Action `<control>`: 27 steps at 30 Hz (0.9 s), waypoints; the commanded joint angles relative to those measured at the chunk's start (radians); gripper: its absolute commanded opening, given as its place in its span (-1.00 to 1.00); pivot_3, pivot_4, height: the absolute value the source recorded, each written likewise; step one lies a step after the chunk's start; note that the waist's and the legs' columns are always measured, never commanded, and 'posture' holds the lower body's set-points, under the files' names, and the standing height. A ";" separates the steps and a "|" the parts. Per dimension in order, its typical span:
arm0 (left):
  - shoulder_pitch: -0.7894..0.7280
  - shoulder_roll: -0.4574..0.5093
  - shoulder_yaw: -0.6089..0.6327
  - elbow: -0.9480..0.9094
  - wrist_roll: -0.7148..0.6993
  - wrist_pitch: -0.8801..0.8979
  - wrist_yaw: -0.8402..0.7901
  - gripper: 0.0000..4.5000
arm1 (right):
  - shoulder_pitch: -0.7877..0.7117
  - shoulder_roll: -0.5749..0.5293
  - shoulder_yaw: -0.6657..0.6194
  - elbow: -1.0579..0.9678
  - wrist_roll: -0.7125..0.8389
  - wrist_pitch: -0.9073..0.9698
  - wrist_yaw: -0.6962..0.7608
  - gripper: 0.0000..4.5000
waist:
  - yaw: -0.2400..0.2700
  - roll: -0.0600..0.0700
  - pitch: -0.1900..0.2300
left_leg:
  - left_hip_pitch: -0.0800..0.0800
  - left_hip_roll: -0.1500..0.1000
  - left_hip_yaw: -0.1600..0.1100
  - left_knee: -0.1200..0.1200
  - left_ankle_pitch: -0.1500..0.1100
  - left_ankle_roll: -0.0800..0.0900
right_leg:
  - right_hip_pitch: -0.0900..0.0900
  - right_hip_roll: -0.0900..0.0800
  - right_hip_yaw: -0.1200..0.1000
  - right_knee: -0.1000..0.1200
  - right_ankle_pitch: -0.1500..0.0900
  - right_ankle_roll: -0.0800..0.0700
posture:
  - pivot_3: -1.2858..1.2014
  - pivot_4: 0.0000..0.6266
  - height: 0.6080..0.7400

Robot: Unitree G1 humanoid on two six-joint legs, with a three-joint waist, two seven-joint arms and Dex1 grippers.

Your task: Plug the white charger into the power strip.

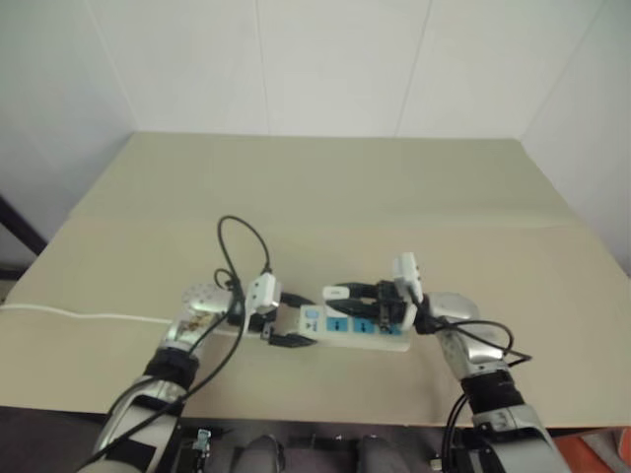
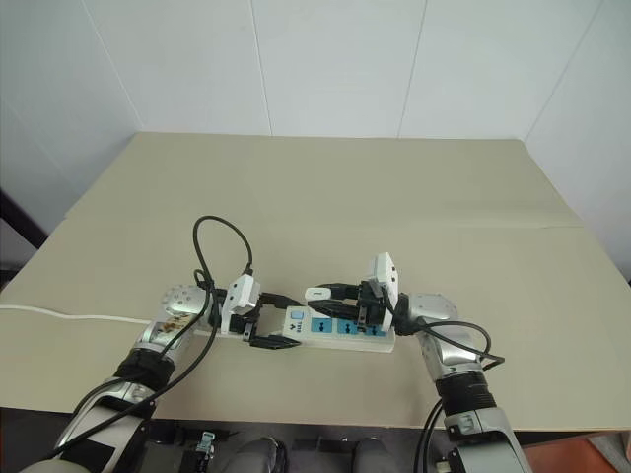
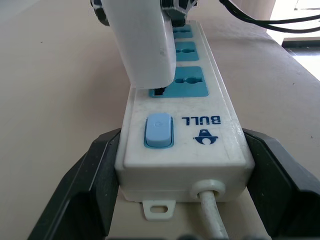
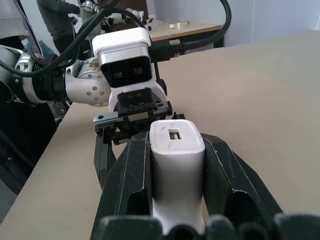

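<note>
The power strip (image 1: 392, 342) lies on the tan table near its front edge, a long white bar with blue sockets (image 3: 189, 82) and a blue switch (image 3: 158, 131). My left gripper (image 1: 291, 320) clasps its switch end, one black finger (image 3: 82, 190) against each long side. My right gripper (image 4: 175, 142) is shut on the white charger (image 4: 175, 165), reaching in from the right over the strip. In the left wrist view the charger (image 3: 142, 45) stands with its lower end on the socket nearest the switch, a thin dark gap under its edge. The prongs are hidden.
The strip's thin white cord (image 1: 69, 315) runs left across the table (image 1: 325, 197) and off its edge. Black arm cables (image 1: 242, 236) loop above my left wrist. White walls stand behind the table. In the right wrist view a person (image 4: 57, 15) stands beyond the table.
</note>
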 commanded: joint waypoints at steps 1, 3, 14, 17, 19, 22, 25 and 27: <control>0.003 0.009 -0.022 -0.014 0.016 0.010 -0.020 0.45 | -0.003 -0.007 -0.010 -0.007 0.002 -0.036 -0.001 -0.51 | 0.000 0.000 0.000 | 0.000 0.000 0.000 0.000 0.000 0.000 | 0.000 0.000 0.000 0.000 0.000 0.000 | 0.03 -0.52 1.00; 0.003 0.010 -0.022 -0.015 0.016 0.012 -0.019 0.45 | -0.003 -0.010 -0.013 0.002 0.001 -0.041 -0.001 -0.51 | 0.000 0.000 0.000 | 0.000 0.000 0.000 0.000 0.000 0.000 | 0.000 0.000 0.000 0.000 0.000 0.000 | 0.03 -0.52 1.00; 0.001 0.013 -0.025 -0.016 0.015 0.016 -0.026 0.45 | 0.009 -0.043 -0.027 0.088 -0.003 -0.114 0.055 -0.51 | 0.003 0.000 0.000 | 0.000 0.000 0.000 0.000 0.000 0.000 | 0.000 0.000 0.000 0.000 0.000 0.000 | 0.03 -0.52 1.00; -0.002 0.017 -0.025 -0.018 0.012 0.020 -0.027 0.45 | 0.001 -0.053 -0.030 0.125 -0.005 -0.141 0.071 -0.51 | 0.005 0.000 0.000 | 0.000 0.000 0.000 0.000 0.000 0.000 | 0.001 0.000 0.000 0.000 0.000 0.000 | 0.03 -0.52 1.00; -0.002 0.021 -0.025 -0.019 0.011 0.021 -0.029 0.45 | -0.005 -0.063 -0.034 0.145 -0.004 -0.156 0.083 -0.51 | 0.006 0.000 0.000 | 0.000 0.000 0.000 0.000 0.000 0.000 | 0.001 0.000 0.000 0.000 0.000 0.000 | 0.03 -0.52 1.00; 0.000 0.025 -0.025 -0.021 0.011 0.021 -0.031 0.45 | -0.008 -0.073 -0.030 0.165 -0.010 -0.184 0.099 -0.51 | 0.006 0.000 0.000 | 0.000 0.000 0.000 0.000 0.000 0.000 | 0.001 0.000 0.000 0.000 0.000 0.000 | 0.03 -0.52 1.00; 0.003 0.026 -0.026 -0.024 0.011 0.021 -0.030 0.45 | -0.009 -0.078 -0.015 0.190 -0.031 -0.213 0.104 -0.51 | 0.006 0.000 0.000 | 0.000 0.000 0.000 0.000 0.000 0.000 | 0.001 0.000 0.000 -0.001 0.000 0.000 | 0.03 -0.52 1.00; 0.005 0.025 -0.027 -0.027 0.010 0.022 -0.029 0.45 | -0.010 -0.077 -0.001 0.212 -0.047 -0.235 0.102 -0.51 | 0.006 0.000 0.000 | 0.000 0.000 0.000 0.000 0.000 0.000 | 0.001 0.000 0.000 -0.001 0.000 0.000 | 0.03 -0.52 1.00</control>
